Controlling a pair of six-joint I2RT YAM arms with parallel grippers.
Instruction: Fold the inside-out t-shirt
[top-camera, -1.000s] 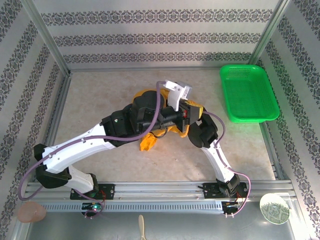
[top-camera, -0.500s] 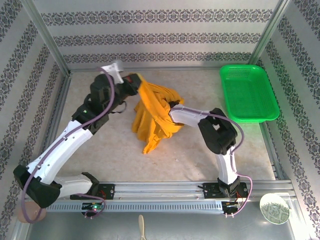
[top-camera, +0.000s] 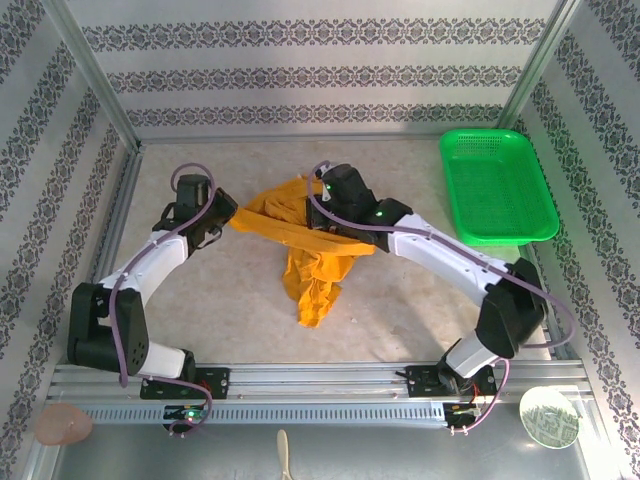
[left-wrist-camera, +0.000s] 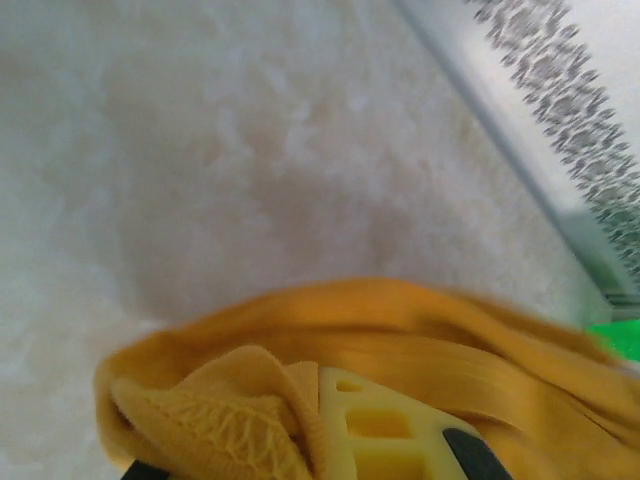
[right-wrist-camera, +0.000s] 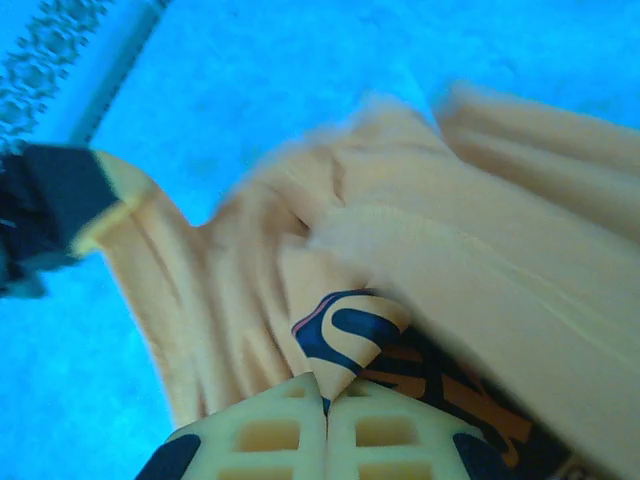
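Vs earlier: L gripper (top-camera: 226, 213) lower, R gripper (right-wrist-camera: 325, 392) higher — both pinched on t-shirt (top-camera: 312, 268), now stretched btwn them. Beige table (top-camera: 400, 305), patterned walls (top-camera: 300, 75), green basket (top-camera: 497, 187) right.

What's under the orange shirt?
Under the shirt is the pale table. The left gripper and right gripper pinch the cloth. Anything beneath the bunched cloth is covered, so I cannot tell.
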